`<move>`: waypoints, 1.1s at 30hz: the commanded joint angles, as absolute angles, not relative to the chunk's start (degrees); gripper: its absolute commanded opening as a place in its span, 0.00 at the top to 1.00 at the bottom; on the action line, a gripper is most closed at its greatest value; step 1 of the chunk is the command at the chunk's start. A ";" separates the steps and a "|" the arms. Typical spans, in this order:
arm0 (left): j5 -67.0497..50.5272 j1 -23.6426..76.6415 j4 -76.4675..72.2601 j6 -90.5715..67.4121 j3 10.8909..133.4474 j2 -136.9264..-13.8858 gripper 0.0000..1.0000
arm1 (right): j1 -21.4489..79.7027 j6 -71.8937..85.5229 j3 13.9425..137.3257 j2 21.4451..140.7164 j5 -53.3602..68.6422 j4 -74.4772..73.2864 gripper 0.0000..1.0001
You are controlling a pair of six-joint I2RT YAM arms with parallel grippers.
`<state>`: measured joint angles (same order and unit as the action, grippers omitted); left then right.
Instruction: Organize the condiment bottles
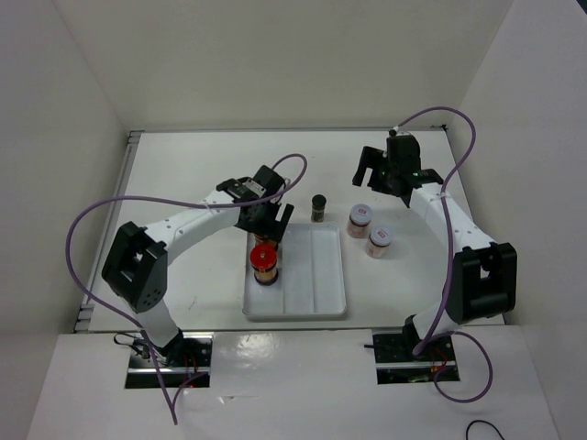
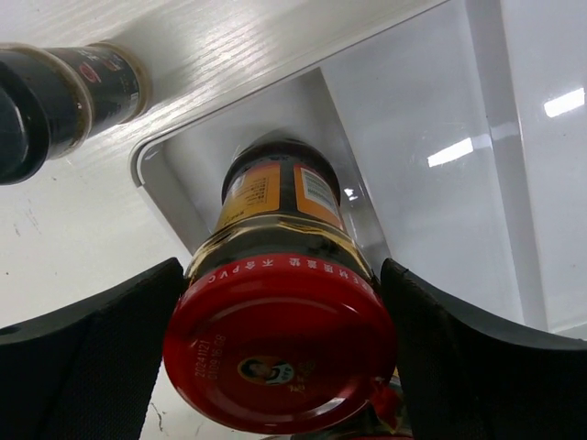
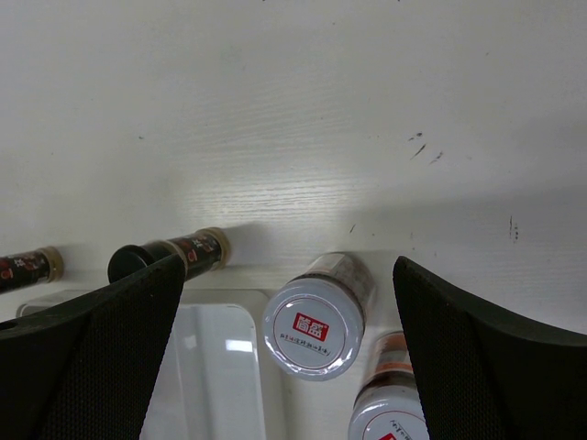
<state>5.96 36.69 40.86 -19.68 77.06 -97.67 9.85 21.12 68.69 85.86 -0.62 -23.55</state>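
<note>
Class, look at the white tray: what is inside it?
A red-capped jar stands in the tray's left section; the other sections show bare. The left gripper covers that section's far end.

from above and behind we see the whole table point(image 1: 183, 174); our left wrist view sits close on a red-capped jar point(image 2: 280, 353), the right higher; all share the tray point(image 1: 316, 275).

Tray point(image 1: 326, 275): sits on the table point(image 1: 183, 174), centre, toward the near edge.
Sauce jar point(image 1: 264, 260): standing in the tray's left section, far end.
Slim bottle point(image 1: 318, 207): out on the table, just behind the tray.
Squat jars point(image 1: 359, 217) point(image 1: 381, 241): right of the tray, close together, one behind the other.
</note>
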 commanded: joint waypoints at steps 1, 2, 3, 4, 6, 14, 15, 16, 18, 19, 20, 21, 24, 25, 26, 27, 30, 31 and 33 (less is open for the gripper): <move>7.99 37.00 42.01 -19.78 80.24 -96.60 0.05 | 9.49 20.48 71.19 86.22 -0.79 -23.99 0.01; 8.00 37.00 42.71 -19.78 81.29 -96.59 0.04 | 9.49 20.48 71.19 86.22 -0.79 -23.99 0.01; 8.00 37.00 42.71 -19.78 81.91 -95.29 0.02 | 9.49 20.48 71.19 86.22 -0.79 -23.99 0.01; 8.00 37.00 43.32 -19.78 82.61 -94.75 0.01 | 9.49 20.48 71.19 86.22 -0.79 -23.99 0.01; 7.47 37.00 43.86 -19.78 85.32 -93.00 0.00 | 9.49 20.48 71.19 86.22 -0.79 -23.99 0.01; 9.22 31.21 40.88 -20.39 91.76 -85.62 0.00 | 9.49 20.48 70.66 85.17 -0.26 -23.47 0.01; 9.84 29.98 39.39 -20.39 91.76 -85.61 0.00 | 9.49 20.48 70.66 85.17 -0.26 -23.47 0.01; 9.84 27.80 39.38 -19.87 91.76 -85.61 0.00 | 9.49 20.48 70.05 84.64 -0.26 -23.47 0.01; 10.37 24.98 39.37 -19.34 91.76 -87.53 0.00 | 9.49 20.48 70.05 84.64 0.26 -23.47 0.01; 10.37 24.35 38.85 -19.34 91.76 -88.67 0.00 | 9.49 20.48 70.05 84.64 0.26 -23.47 0.01; 10.37 23.82 38.85 -18.73 91.76 -91.12 0.00 | 9.49 20.48 70.05 84.64 0.26 -23.47 0.01; 10.37 23.82 38.85 -18.72 91.76 -92.45 0.00 | 9.49 20.48 70.05 84.64 0.79 -23.47 0.01; 10.37 23.29 37.44 -18.72 90.53 -96.67 0.00 | 9.49 20.48 70.05 84.64 0.79 -23.47 0.01; 10.37 23.29 36.66 -18.72 90.53 -98.33 0.00 | 9.49 20.48 70.05 84.64 0.79 -23.47 0.01; 9.85 23.29 35.95 -18.72 90.53 -99.05 0.00 | 9.49 20.48 69.53 84.12 0.79 -23.47 0.01; 9.23 23.29 35.95 -18.72 90.53 -99.84 0.00 | 9.49 20.48 69.52 84.11 0.79 -22.94 0.01; 9.23 23.29 35.95 -18.72 90.53 -103.35 0.00 | 9.49 20.48 69.52 84.11 0.79 -22.94 0.01; 9.23 23.29 35.95 -18.72 90.53 -103.88 0.00 | 9.49 20.48 69.52 84.11 0.79 -22.94 0.01; 10.54 23.29 35.95 -18.72 90.53 -104.76 0.00 | 9.49 20.48 69.52 84.63 0.79 -22.94 0.01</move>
<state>9.80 23.18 37.71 -19.53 90.04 -104.71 9.85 21.12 68.69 85.84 0.49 -23.62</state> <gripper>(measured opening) 1.000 0.985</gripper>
